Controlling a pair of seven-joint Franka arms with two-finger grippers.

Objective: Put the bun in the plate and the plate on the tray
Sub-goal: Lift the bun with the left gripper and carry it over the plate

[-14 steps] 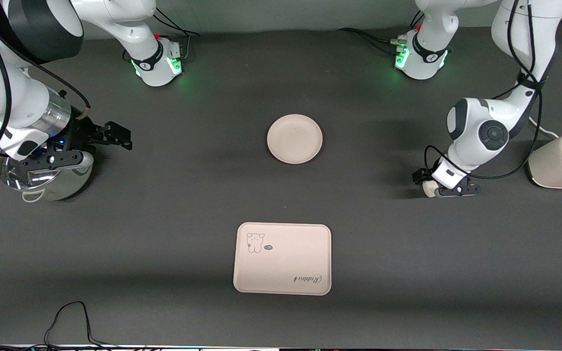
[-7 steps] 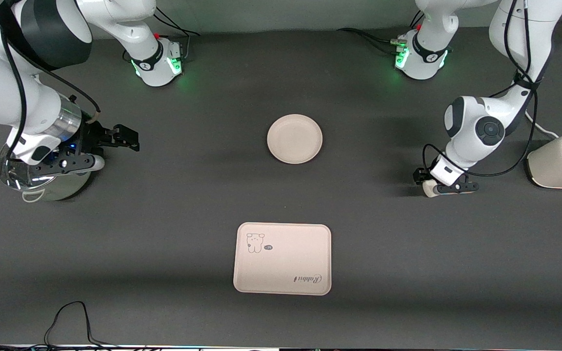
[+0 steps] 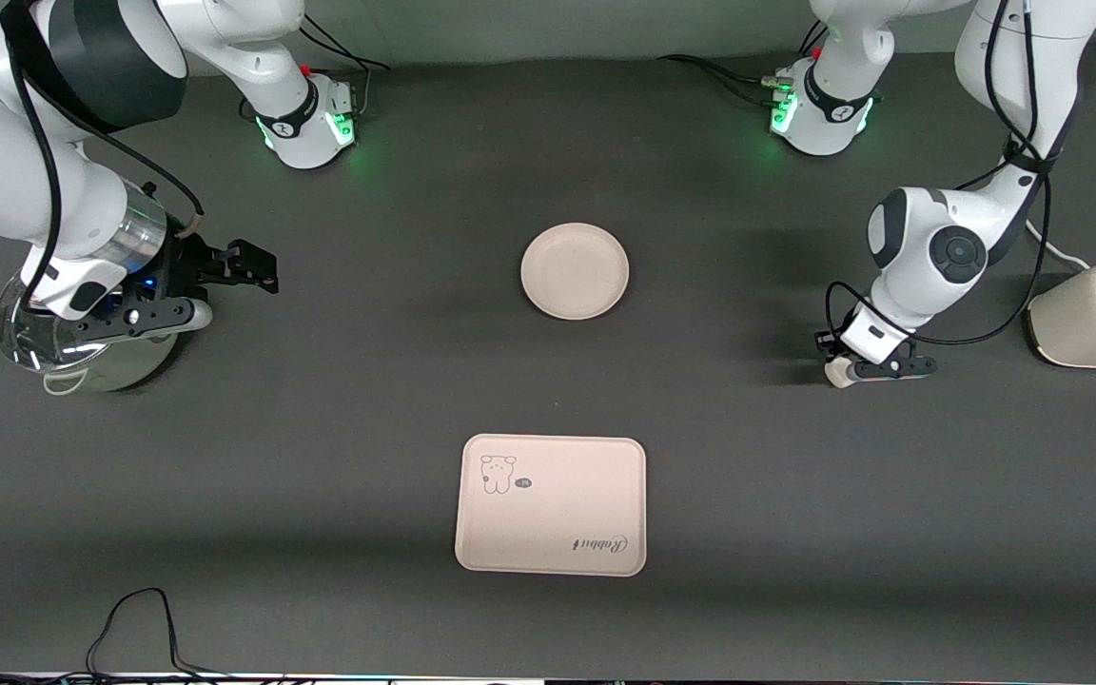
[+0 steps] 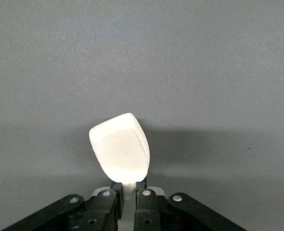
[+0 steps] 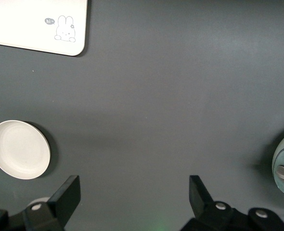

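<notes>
Closing around the bun [image 4: 120, 147] over the past second, the left end effector [image 3: 876, 369] now pinches the small off-white lump between its fingers at the tabletop [image 3: 367, 381], near the edge at the left arm's end and just beside the cream toaster [image 3: 1095, 314]; the right arm has meanwhile drifted slightly toward the middle of the tabletop. The left wrist view shows the bun clamped at one end, its rounded body jutting past the fingertips, and it appears to rest on or just above the surface, not yet raised. The right end effector [image 3: 225, 285] hangs with its fingers spread wide and nothing between them, beside the electric pot [image 3: 82, 347] near the edge at the right arm's end, waiting. By this showing the task has barely begun: the grasp is made, but the bun has yet to be carried to the plate [image 3: 575, 271], which sits bare at mid-tabletop, and the plate in turn has yet to go onto the tray [image 3: 551, 504], which lies unoccupied nearer the front camera's edge, its bunny drawing and cursive "Rabbit" lettering uncovered. Plate and tray stand well apart. The tabletop is a plain dark grey mat, with both arm bases glowing green along the robots' edge, black cables trailing from them, and another loose cable curling at the front camera's edge.
</notes>
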